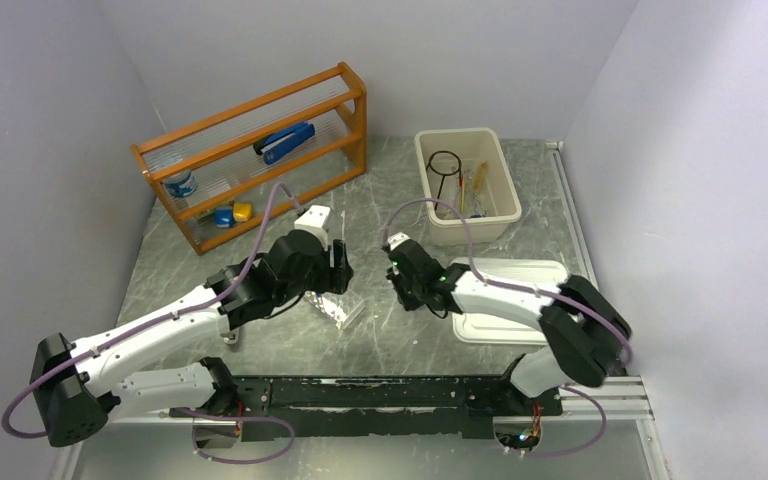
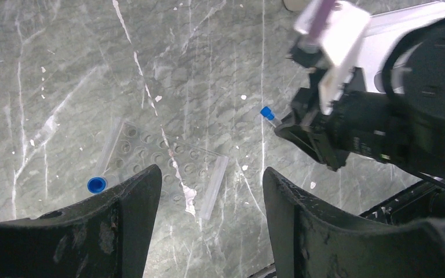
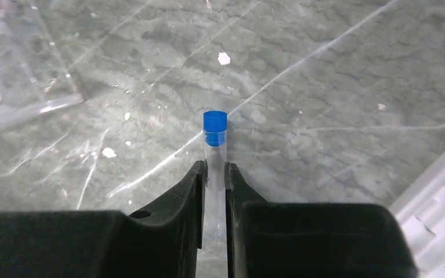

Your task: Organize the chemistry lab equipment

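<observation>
Two clear blue-capped tubes are in sight. The first tube (image 3: 215,155) is the one that matters now, because it sits between the jaws of the right arm (image 1: 480,288). In the right wrist view these jaws are clenched on its clear body from both sides with no gap to see, so I judge it is grasped. Its long axis runs along the fingers, straight away from the wrist, and the blue cap (image 3: 215,126) sticks out in front of the tips. I cannot tell whether it rests on the grey tabletop (image 3: 336,69) or is a little lifted.

The second tube (image 2: 101,171) stands upright in the left side of the clear plastic tube rack (image 2: 168,159). The jaws of the left arm (image 1: 160,330) hang over this rack, released and wide apart, grasping nothing.

The rack lies near the held tube, on the left of the right jaws and between the two arms, and its holes appear to face up. I think the coming move is a short carry to the left. The difficulty is the axis: the tube seems to point sideways, so the wrist must turn it cap up before a hole can receive it. The right arm is the nearer one for this tube, the left arm for the second tube
</observation>
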You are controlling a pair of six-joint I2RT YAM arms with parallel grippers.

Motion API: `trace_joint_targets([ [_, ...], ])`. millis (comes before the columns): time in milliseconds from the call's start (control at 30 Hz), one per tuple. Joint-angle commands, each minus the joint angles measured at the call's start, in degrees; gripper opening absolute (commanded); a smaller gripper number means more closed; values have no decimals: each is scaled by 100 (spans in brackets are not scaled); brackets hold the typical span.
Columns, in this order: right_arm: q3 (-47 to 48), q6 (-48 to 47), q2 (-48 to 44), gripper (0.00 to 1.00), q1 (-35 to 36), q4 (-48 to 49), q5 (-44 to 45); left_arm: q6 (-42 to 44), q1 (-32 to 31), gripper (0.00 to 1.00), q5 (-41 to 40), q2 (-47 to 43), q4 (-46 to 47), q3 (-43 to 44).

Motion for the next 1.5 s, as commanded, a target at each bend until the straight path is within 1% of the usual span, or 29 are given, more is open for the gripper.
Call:
trace_joint_targets([
  [0,-477,-112,-1173,9,28,1175,-282,-169,182,69,605,-11,129,217],
  [100,-884,-255,-1970,10,33,2009,-955,-268,299,71,1278,-1,352,167],
  [167,-1064,-320,-2324,11,36,2431,-1429,-364,355,75,1749,82,498,185],
  [300,-1187,-532,-2648,11,42,2782,-2137,-634,397,82,2499,315,671,281],
  [400,-1248,-652,-2735,11,38,2912,-2396,-897,418,81,2748,360,1009,156],
  [500,-1321,-663,-2829,11,33,3017,-2542,-1156,463,73,2845,412,1187,23],
  [600,-1380,-604,-2894,11,37,3083,-2589,-1375,479,64,2675,382,1331,-182],
  [700,-1459,-570,-2934,11,37,3131,-2616,-1444,474,60,2483,354,1374,-296],
  [867,-1545,-555,-2997,10,38,3211,-2672,-1533,478,50,2358,326,1458,-397],
  [1100,-1589,-560,-2928,10,38,3266,-2683,-1357,477,34,2621,587,1457,-258],
  [1233,-1607,-568,-2867,10,38,3276,-2681,-1336,478,25,2602,598,1507,-304],
  [1333,-1649,-553,-2893,11,38,3291,-2620,-1227,476,15,2527,595,1474,-303],
  [1400,-1654,-503,-2885,14,38,3267,-2564,-1098,477,5,2446,604,1402,-279],
  [1433,-1638,-445,-2873,21,38,3213,-2486,-1007,477,5,2395,604,1357,-268],
  [1467,-1605,-381,-2854,35,38,3151,-2343,-867,476,5,2340,596,1309,-254],
])
